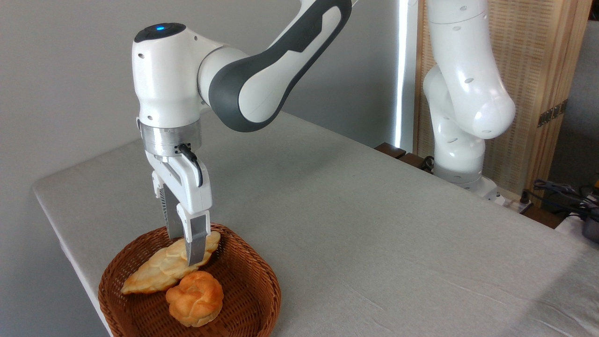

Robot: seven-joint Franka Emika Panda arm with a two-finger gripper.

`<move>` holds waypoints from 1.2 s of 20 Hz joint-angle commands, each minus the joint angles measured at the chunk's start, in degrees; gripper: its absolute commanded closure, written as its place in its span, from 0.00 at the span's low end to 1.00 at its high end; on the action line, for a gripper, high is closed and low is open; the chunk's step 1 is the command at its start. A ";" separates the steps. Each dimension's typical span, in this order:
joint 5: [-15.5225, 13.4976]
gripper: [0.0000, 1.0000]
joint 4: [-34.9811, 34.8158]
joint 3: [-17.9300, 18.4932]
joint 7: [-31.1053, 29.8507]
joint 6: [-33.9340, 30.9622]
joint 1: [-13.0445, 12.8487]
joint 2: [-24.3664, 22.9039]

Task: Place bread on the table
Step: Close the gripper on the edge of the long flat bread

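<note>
The bread [157, 272], a long pale golden loaf with a ridged top, lies slanted in a round wicker basket [275, 289] at the table's [374, 224] near left corner. My gripper [184, 249] points straight down into the basket and is open. Its fingers straddle the loaf's upper right part: the near finger [196, 245] is in front of the loaf, and the far one stands behind it, its tip visible just beyond the bread. The loaf still rests in the basket.
A small round orange-golden knotted bun [195, 297] sits in the basket against the loaf's near side. The arm's white base [461, 154] stands at the table's far right edge. Cables and a dark device [568, 199] lie beyond it.
</note>
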 commanded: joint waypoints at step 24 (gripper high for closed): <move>-0.59 0.00 -0.59 -0.11 3.12 0.29 0.95 0.08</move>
